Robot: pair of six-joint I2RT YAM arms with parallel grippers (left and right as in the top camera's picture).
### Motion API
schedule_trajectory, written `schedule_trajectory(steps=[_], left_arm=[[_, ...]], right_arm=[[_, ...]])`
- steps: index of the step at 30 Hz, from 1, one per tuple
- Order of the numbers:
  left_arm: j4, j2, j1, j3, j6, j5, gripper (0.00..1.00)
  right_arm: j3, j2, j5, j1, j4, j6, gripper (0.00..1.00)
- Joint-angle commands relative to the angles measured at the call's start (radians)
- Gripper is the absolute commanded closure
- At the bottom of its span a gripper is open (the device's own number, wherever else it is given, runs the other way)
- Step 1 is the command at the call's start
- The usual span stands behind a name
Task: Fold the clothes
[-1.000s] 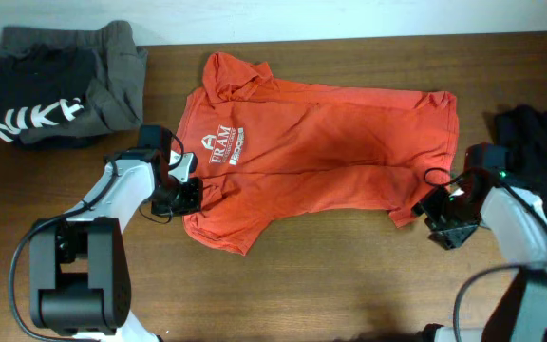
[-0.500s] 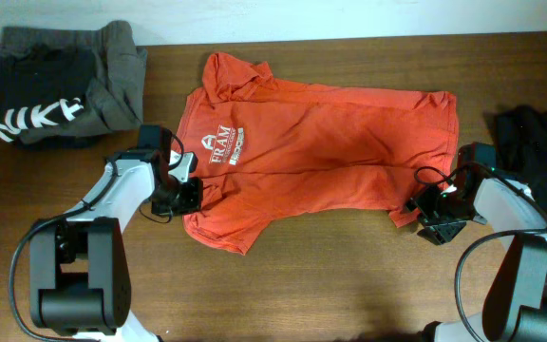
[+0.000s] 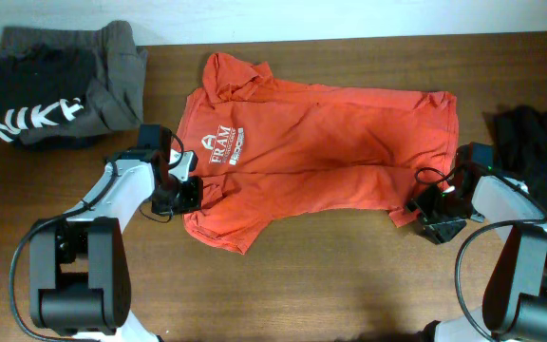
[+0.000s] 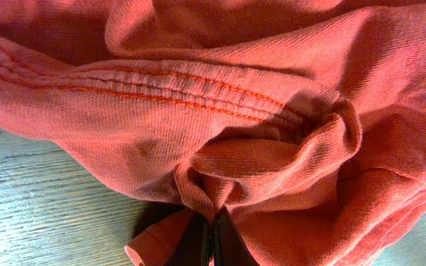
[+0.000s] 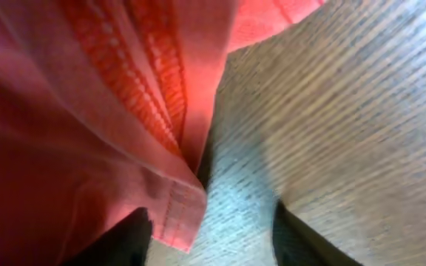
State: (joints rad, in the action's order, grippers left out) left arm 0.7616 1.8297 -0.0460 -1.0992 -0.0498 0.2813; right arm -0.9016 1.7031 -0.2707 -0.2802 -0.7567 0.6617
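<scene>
The red-orange shirt (image 3: 321,142) lies spread across the table, collar to the upper left and white lettering (image 3: 224,147) facing up. My left gripper (image 3: 190,193) is at the shirt's lower-left edge. In the left wrist view it (image 4: 213,240) is shut on a bunched fold of shirt fabric (image 4: 257,159). My right gripper (image 3: 424,207) sits at the lower-right corner of the shirt. In the right wrist view it (image 5: 213,240) is open, and the stitched hem corner (image 5: 177,210) lies between the fingers, close to the left one (image 5: 124,240).
A pile of dark grey and black garments with white lettering (image 3: 55,81) lies at the back left. A black garment (image 3: 530,142) lies at the right edge, just behind my right arm. Bare wooden table (image 3: 330,275) runs along the front.
My right gripper has moved left up to the shirt's lower-right corner and narrowed slightly. The left gripper and the shirt have not moved.
</scene>
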Motion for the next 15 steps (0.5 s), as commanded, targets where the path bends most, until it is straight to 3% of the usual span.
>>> schedule_trajectory(steps=[1, 15], left_arm=[[-0.003, 0.010, 0.005, 0.006, -0.017, 0.016, 0.99], [-0.002, 0.010, 0.005, 0.006, -0.017, 0.016, 0.99]], right_arm=[[0.006, 0.045, 0.029, 0.000, 0.020, 0.002, 0.50], [0.006, 0.097, 0.133, 0.174, 0.072, 0.100, 0.51]])
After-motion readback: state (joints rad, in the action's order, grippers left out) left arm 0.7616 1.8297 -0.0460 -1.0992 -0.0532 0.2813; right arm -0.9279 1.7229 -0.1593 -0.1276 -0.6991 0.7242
